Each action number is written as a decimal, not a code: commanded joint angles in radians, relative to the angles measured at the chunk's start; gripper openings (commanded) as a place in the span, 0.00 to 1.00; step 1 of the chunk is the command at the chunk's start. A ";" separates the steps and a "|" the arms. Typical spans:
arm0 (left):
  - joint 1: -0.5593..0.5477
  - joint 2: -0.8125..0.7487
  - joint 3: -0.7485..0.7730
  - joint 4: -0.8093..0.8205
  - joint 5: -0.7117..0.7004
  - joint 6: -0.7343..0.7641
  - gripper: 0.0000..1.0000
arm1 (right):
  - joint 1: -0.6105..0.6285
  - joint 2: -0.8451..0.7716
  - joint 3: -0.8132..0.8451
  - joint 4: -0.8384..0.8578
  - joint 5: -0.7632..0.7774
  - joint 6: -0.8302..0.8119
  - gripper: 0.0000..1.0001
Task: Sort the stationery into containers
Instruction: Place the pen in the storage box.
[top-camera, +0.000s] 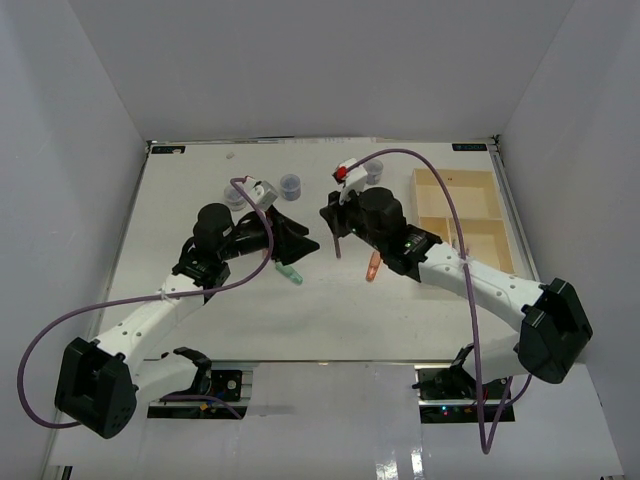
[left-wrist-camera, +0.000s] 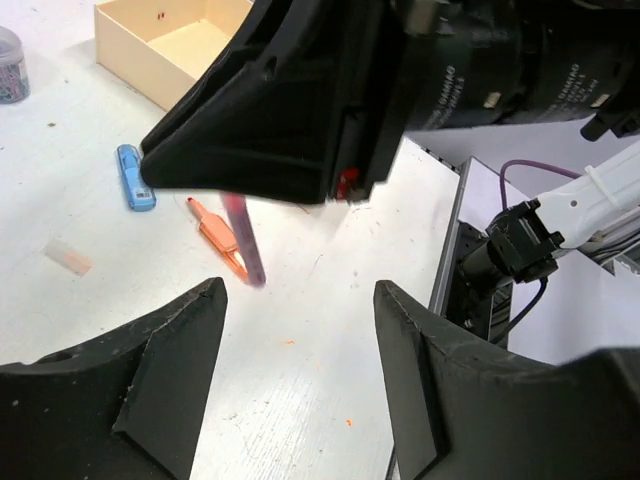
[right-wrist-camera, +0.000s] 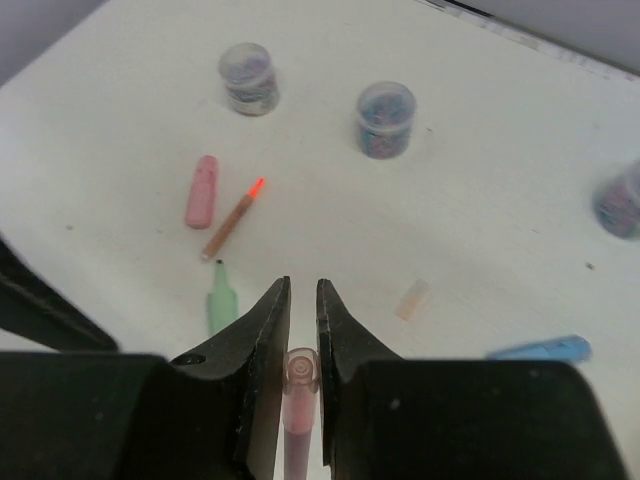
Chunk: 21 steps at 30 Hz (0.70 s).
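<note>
Right fingers (right-wrist-camera: 268, 335) pinch pen (right-wrist-camera: 298, 415), left fingers (left-wrist-camera: 165, 345) apart, tray (top-camera: 458, 197) at right edge

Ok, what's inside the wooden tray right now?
Nothing that shows: the tray looks bare in its long section and in one small section. The right arm covers part of the other small section, so that corner cannot be checked.

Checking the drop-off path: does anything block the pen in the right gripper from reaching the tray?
Nothing visible does. The right gripper holds the pink pen upright; only a flat orange marker and a blue piece lie low on the table towards the tray.
</note>
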<state>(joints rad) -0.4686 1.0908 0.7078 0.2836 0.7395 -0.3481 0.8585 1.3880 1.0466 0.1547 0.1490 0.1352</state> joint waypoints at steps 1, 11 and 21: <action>-0.004 -0.026 0.041 -0.047 -0.037 0.021 0.72 | -0.067 -0.072 -0.022 -0.036 0.124 -0.054 0.08; -0.002 0.004 0.105 -0.277 -0.385 0.057 0.98 | -0.488 -0.227 -0.140 -0.308 0.254 -0.054 0.08; -0.001 0.008 0.113 -0.359 -0.557 0.066 0.98 | -0.774 -0.176 -0.204 -0.348 0.218 -0.080 0.08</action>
<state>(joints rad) -0.4679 1.1042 0.7864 -0.0402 0.2489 -0.2966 0.1204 1.1816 0.8394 -0.1890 0.3847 0.0757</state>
